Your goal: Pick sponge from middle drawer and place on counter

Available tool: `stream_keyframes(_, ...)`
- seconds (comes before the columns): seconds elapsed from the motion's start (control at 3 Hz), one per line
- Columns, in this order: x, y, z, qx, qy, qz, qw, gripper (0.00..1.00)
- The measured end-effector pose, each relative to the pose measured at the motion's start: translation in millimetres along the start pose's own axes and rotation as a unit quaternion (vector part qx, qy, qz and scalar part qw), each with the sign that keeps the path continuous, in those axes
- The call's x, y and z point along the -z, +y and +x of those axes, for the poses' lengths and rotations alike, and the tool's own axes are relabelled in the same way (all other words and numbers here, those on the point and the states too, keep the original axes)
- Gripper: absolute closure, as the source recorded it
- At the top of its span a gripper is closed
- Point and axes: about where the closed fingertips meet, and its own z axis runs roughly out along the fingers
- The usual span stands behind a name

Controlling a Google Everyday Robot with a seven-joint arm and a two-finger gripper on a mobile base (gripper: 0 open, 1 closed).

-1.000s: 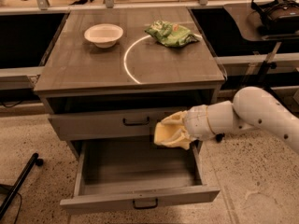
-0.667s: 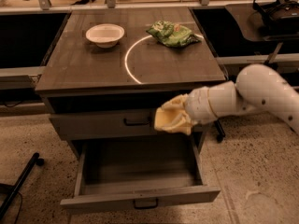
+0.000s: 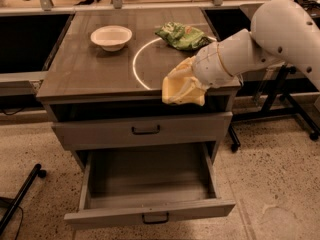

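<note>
My gripper is at the end of the white arm, which reaches in from the right. It is shut on the pale-yellow sponge and holds it in the air at the counter's front edge, right of centre. The sponge hides most of the fingers. The counter is grey-brown wood grain with a thin white arc. Below, the middle drawer with the narrow front panel is pulled out, and its inside shows nothing.
A white bowl stands at the counter's back left. A green snack bag lies at the back right. A shut drawer with a taller front sits above the open one. A dark stand's legs are at the right, and another leg at the lower left.
The arm has lifted the sponge from in front of the upper drawer to the level of the counter's front edge. The drawers, bowl and bag stand as before.
</note>
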Motion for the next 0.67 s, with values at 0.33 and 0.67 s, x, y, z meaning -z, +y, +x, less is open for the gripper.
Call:
stream_keyframes(0.33,-1,-1,-1,0.000,0.000,0.000,1.0000,1.00)
stream_keyframes(0.67,-10,-28,-15,0.004,-0.002,-0.004,1.0000,1.00)
